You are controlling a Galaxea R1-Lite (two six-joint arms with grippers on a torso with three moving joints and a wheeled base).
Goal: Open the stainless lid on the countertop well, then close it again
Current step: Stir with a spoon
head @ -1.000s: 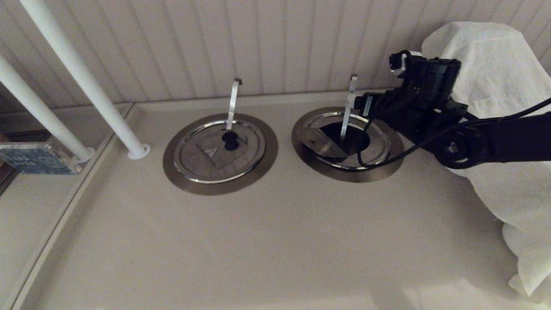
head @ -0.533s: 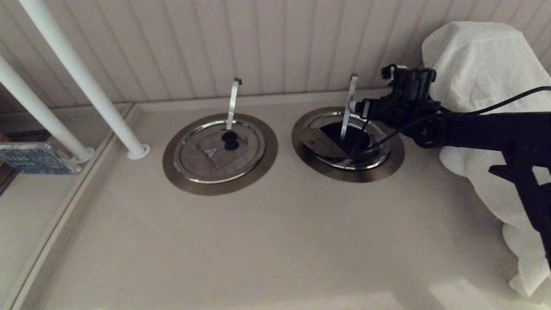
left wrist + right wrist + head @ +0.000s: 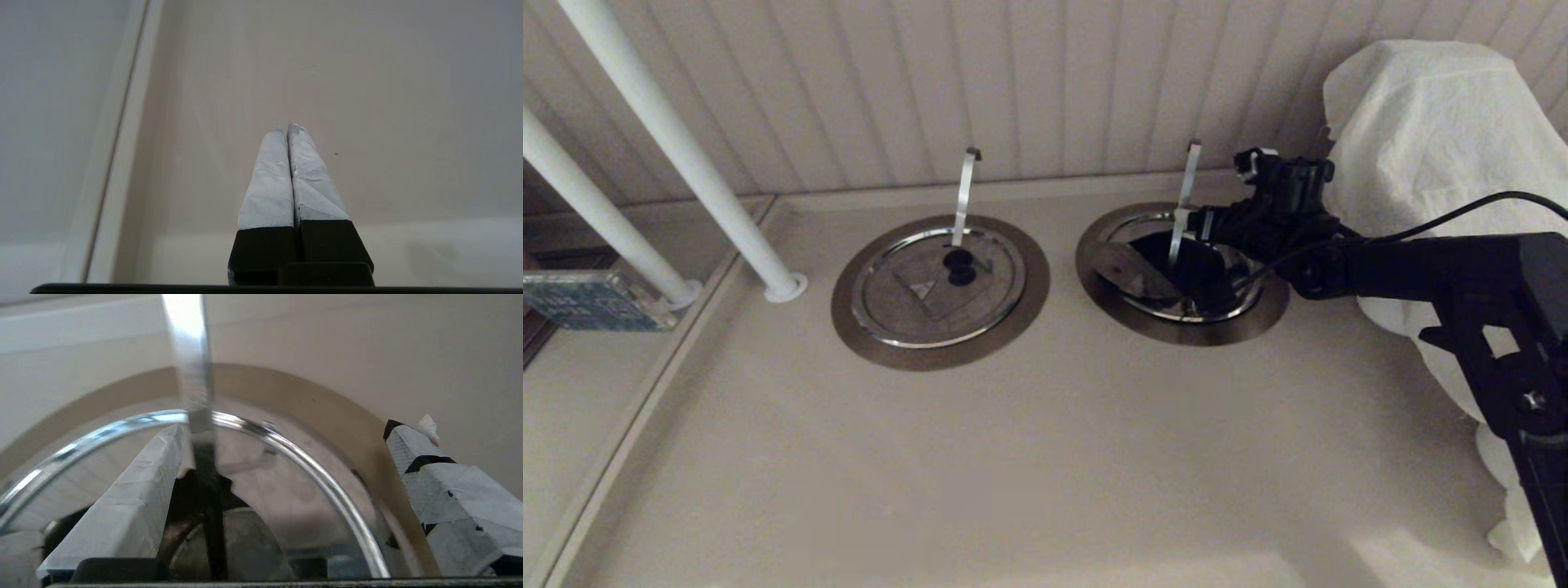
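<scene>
— Steel everywhere on this beige counter (image 3: 1045, 457): which lid is the one being worked?

— The round flat stainless lid (image 3: 1131, 273) on the robot's right. Its wedge section stands folded up, so the dark inside of the steel-ringed countertop well (image 3: 1262, 306) shows through the gap. A flat steel utensil handle (image 3: 1183, 208) rises upright out of the opening.

— And the right tool?

— The right tool (image 3: 1217, 269) reaches in from the right, low over the far right part of that lid. In the right wrist view its taped fingers (image 3: 122, 502) are spread wide, one over the lid near the handle (image 3: 192, 375), the other out over the steel ring. Nothing is pinched between them.

— The other lid?

— The second round steel lid with a black knob (image 3: 939, 286) lies flat and shut in its own ringed well to the left, with its own handle standing up.

— The left tool?

— The left tool (image 3: 288, 130) hangs over bare counter, fingers pressed together, outside the head view.

— Anything else?

— A white crumpled cloth (image 3: 1437, 139) drapes over something at the far right, and two white poles (image 3: 686, 171) slant at the left.
</scene>
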